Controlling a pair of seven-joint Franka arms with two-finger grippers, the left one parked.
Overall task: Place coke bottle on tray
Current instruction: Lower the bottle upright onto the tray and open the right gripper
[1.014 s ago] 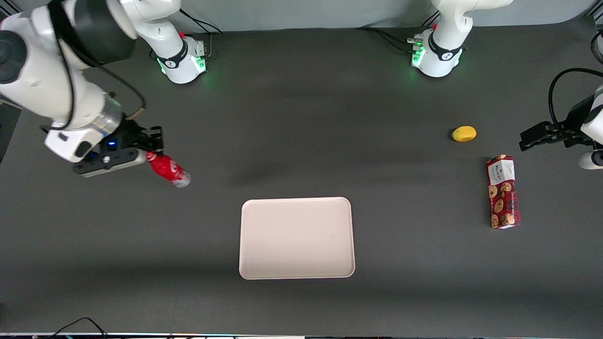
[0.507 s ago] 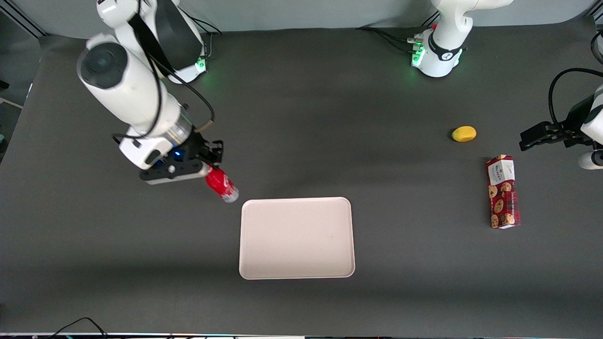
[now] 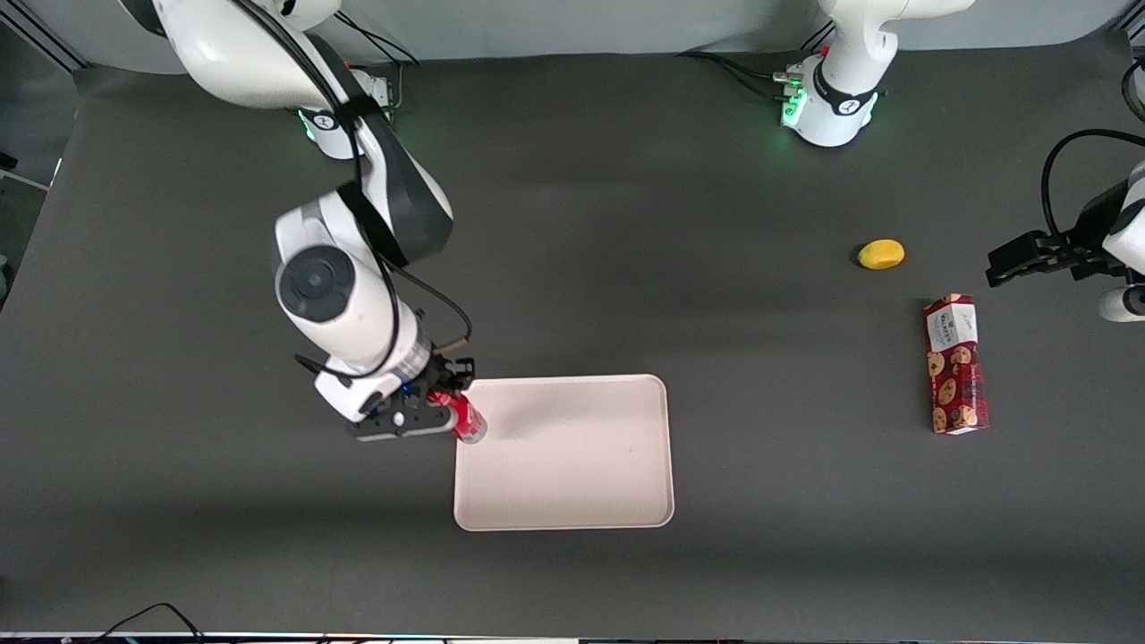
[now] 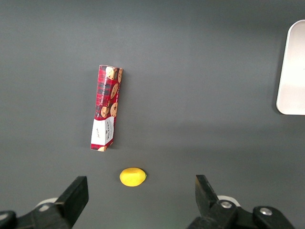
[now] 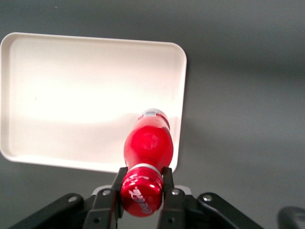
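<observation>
Red coke bottle (image 3: pixel 467 421), clamped at its neck by the tool (image 3: pixel 433 410), hangs over the tray's (image 3: pixel 572 483) left edge in the front view; next, carry it inward and lower.

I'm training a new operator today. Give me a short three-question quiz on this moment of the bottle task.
1. True or false: the coke bottle already lies free on the tray.
2. Multiple choice: the gripper grips the bottle near its A) cap B) clear base C) label.
3. Fill in: the yellow object lies toward the ______ arm's end of the table, beside the cookie box.

Key:
1. False; the gripper holds it at the tray's edge nearest the working arm.
2. A
3. parked
</observation>
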